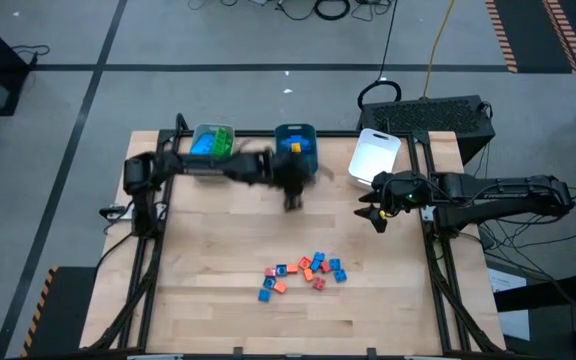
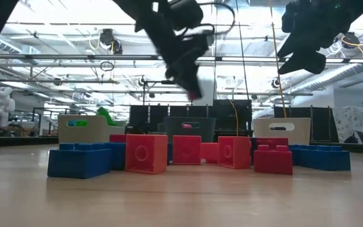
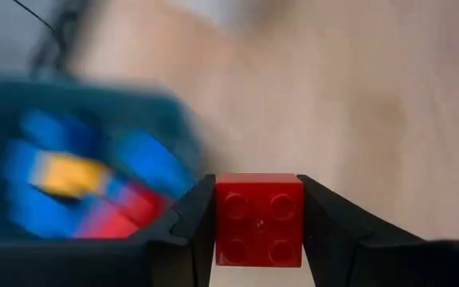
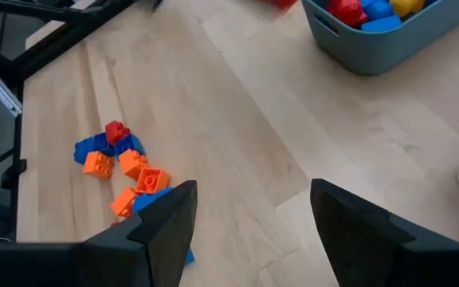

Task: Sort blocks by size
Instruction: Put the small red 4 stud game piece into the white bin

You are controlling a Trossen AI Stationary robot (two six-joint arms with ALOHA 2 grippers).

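My left gripper (image 1: 293, 190) hangs above the table just in front of the teal tray (image 1: 296, 150), shut on a red square four-stud block (image 3: 259, 219). The teal tray holds blue, yellow and red blocks. A loose pile of blue, orange and red blocks (image 1: 304, 272) lies on the wood toward the near edge. My right gripper (image 1: 376, 208) waits open at the right side, next to the white tray (image 1: 375, 155), with nothing between its fingers (image 4: 174, 223). My left gripper pinches the red block by two opposite side walls (image 3: 220, 219) between its two fingers. Its studded face is turned toward the wrist camera. The fingers slant downward from the table's left. The block is lifted clear of the table (image 2: 194, 94).
A grey tray (image 1: 211, 142) with green and blue blocks stands at the far left beside the teal one. In the low view the pile shows as a row of red and blue blocks (image 2: 147, 153). Bare wood lies between the pile and the trays.
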